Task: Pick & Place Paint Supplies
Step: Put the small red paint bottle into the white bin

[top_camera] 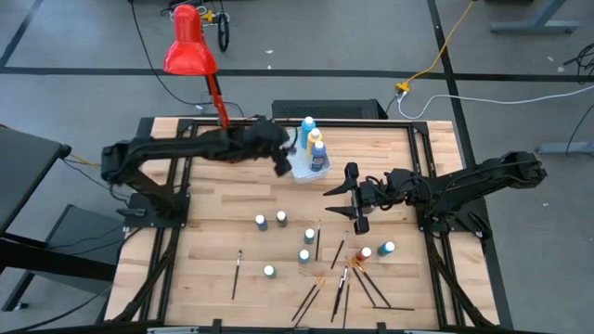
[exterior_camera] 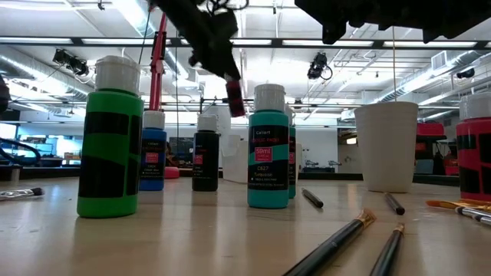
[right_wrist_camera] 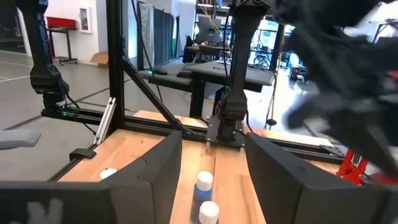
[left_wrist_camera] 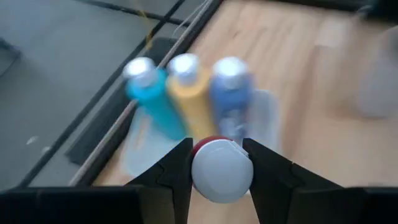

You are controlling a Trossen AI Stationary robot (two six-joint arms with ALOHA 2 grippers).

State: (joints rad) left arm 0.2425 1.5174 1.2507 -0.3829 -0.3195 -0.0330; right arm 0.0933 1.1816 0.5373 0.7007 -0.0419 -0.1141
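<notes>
- Left gripper (left_wrist_camera: 221,165) is clamping a white-capped dark red paint bottle (left_wrist_camera: 222,169) between its two fingers, jaws partway closed on the cap; in the high view it is sitting upper centre of the frame, right next to the white tub (top_camera: 299,168).
- In the low view the same red bottle (exterior_camera: 235,97) is hanging in the air, upper centre, tilted, well above the tabletop.
- White tub is holding three bottles already: teal (left_wrist_camera: 151,93), yellow (left_wrist_camera: 189,92), blue (left_wrist_camera: 232,93), standing side by side, touching; held bottle is hovering just beside them.
- Right gripper (top_camera: 354,199) is waiting at centre right of the high view, jaws standing wide apart, nothing between them; right wrist view is showing open fingers (right_wrist_camera: 146,171) with empty gap.
- Loose bottles are standing in the lower centre of the high view: dark blue one (top_camera: 262,222), several teal ones (top_camera: 303,256), one red (top_camera: 364,252).
- Paintbrushes (top_camera: 340,278) are lying scattered along the lower centre and lower right, one single brush (top_camera: 238,273) apart at lower left.
- Low view: green bottle (exterior_camera: 112,138) at left foreground, teal bottle (exterior_camera: 268,147) at centre, white cup (exterior_camera: 386,146) at right.
- Red desk lamp (top_camera: 190,42) is at the upper left.
</notes>
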